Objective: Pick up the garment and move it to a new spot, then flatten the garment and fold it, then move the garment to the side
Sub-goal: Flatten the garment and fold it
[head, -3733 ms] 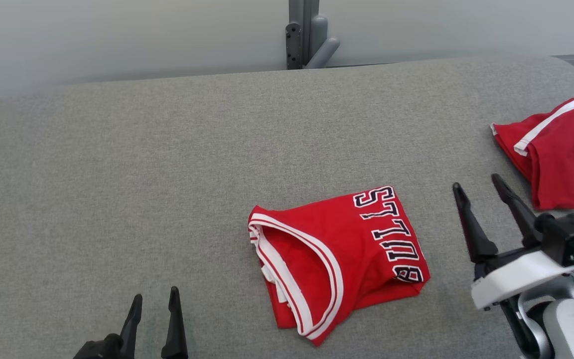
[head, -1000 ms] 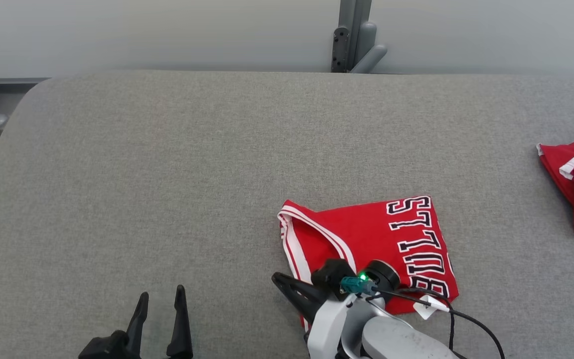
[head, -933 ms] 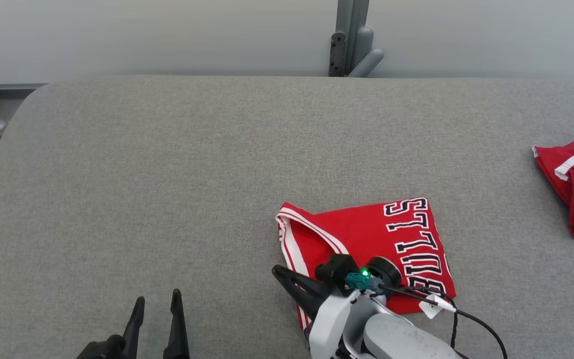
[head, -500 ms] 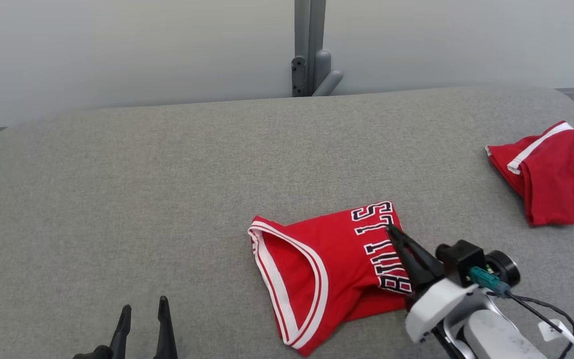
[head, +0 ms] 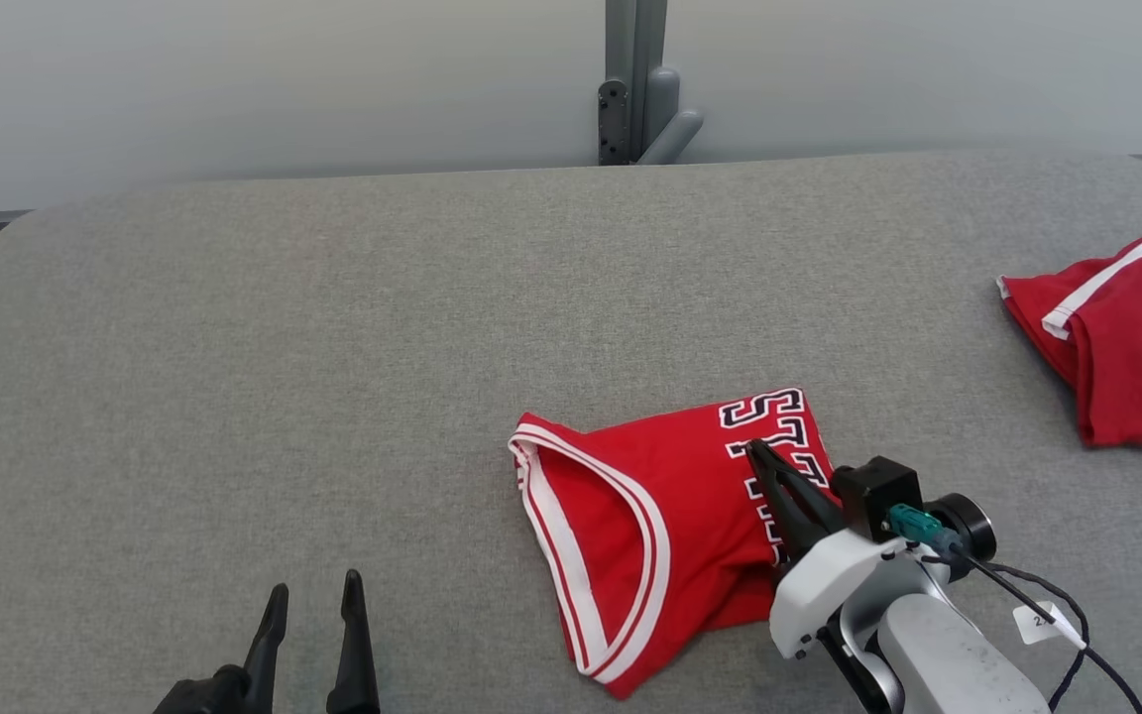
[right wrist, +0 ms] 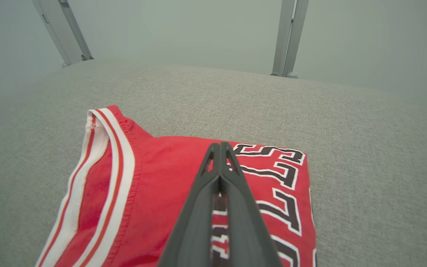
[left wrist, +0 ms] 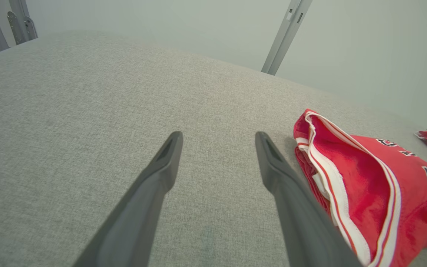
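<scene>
Start close to you. Your left gripper [head: 313, 585] is low at the near side, with its fingers spread wide and nothing in them. It hangs over bare table [head: 234, 377], a little way left of the garment [head: 630, 496].

Your right gripper [head: 761, 458] is squeezed tight, finger against finger, with no cloth between them. It lies over the top of the garment, right by the letters [head: 764, 409]. I cannot tell if it is pressing down or just above the cloth.

The garment is a red top. It looks folded now, and it sits in the near middle of the table, a bit to your right. So I think the job left is to move it to the side.

To do that well, go slow. If you push, keep the fingers flat on the cloth so the layers slide as one. If you lift, open up and pinch all the layers at the thick edge. Watch the striped edge on the left; it looks loose.

Now the room. The near edge is close. The left side is wide and bare. Far right, near that edge, lies another red cloth [head: 1116, 337], so keep away from it. Past the far edge stands a gray post [head: 635, 89].
</scene>
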Robot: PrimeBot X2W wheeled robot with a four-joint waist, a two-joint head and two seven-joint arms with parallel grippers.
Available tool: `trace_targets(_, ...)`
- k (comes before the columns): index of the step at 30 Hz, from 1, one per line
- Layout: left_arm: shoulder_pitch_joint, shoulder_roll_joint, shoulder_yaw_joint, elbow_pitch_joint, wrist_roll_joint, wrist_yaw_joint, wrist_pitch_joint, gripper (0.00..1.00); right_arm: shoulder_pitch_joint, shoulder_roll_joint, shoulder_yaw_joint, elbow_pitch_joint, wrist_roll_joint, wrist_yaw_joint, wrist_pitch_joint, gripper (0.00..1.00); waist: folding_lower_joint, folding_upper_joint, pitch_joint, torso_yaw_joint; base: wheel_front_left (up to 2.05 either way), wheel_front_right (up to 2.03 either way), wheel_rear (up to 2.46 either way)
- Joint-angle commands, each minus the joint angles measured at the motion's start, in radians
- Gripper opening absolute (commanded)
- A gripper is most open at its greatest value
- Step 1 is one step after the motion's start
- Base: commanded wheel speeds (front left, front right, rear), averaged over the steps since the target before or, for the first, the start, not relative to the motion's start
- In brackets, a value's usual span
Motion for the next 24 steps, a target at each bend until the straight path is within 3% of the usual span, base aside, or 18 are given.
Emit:
trace_targets(1, -0.019, 0.002, -0.003, 0.000, -0.009, 0.002, -0.002, 1.00, -0.021, 0.002, 0.004, 0.033, -0.007, -0.001, -0.007, 0.00, 0.0000, 0.0041, 0.015, 0.024, 0.00, 0.00, 0.00)
trace_targets(8, -0.013, 0.002, -0.007, 0.003, -0.015, 0.009, -0.002, 1.00, -0.006, 0.026, 0.014, 0.100, -0.011, -0.001, -0.007, 0.00, 0.0000, 0.0041, 0.016, 0.040, 0.00, 0.00, 0.00)
trace_targets(24, -0.011, 0.002, -0.010, 0.006, -0.011, 0.015, -0.002, 1.00, 0.130, 0.034, -0.008, 0.082, -0.028, -0.001, -0.007, 0.00, 0.0000, 0.0041, 0.020, -0.011, 0.00, 0.00, 0.00)
